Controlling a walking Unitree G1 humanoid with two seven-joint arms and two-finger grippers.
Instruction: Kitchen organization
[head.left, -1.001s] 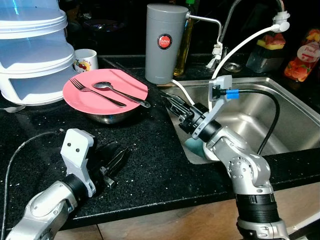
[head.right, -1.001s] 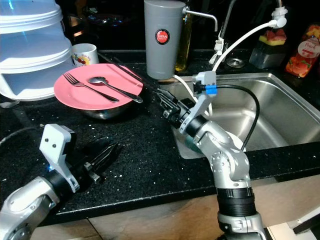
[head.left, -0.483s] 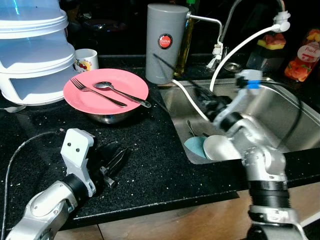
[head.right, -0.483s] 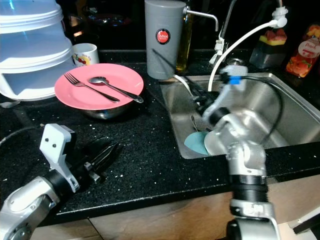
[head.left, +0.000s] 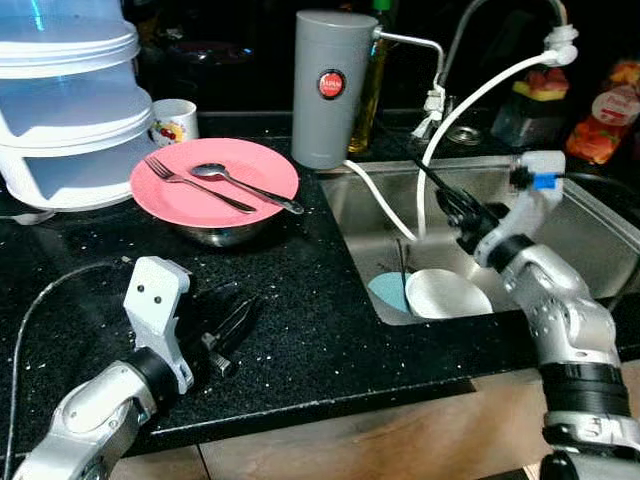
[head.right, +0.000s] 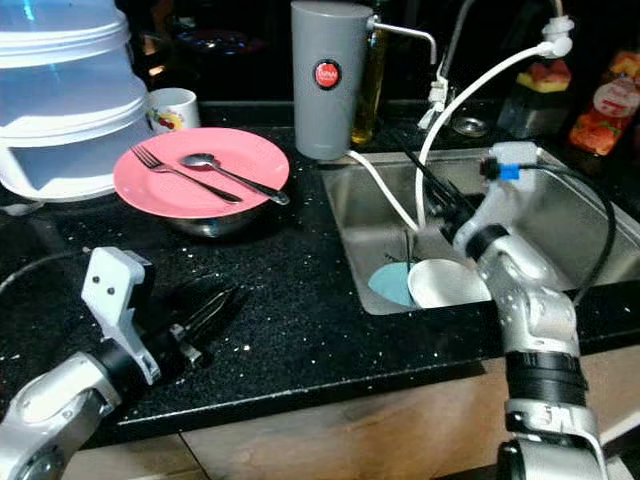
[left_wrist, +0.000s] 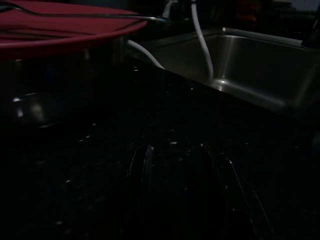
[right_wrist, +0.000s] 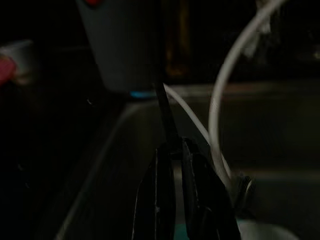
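Holding a thin black chopstick-like stick (head.left: 432, 177) clenched in my right gripper (head.left: 462, 213) above the steel sink (head.left: 590, 215), I worry it snags the white hose (head.left: 470, 100) and slips out; left gripper (head.left: 232, 322) rests slack on the counter.

My arms: silver segmented metal, black elbow bands. White wrist bracket (head.left: 155, 305) with two screw holes. Blue-tipped black cable (head.left: 600, 185). Long black fingers (head.left: 235, 320).

White hoses (head.left: 470, 105) cross the sink (head.left: 590, 235) opening; bare black counter (head.left: 300, 300) lies open beside it.
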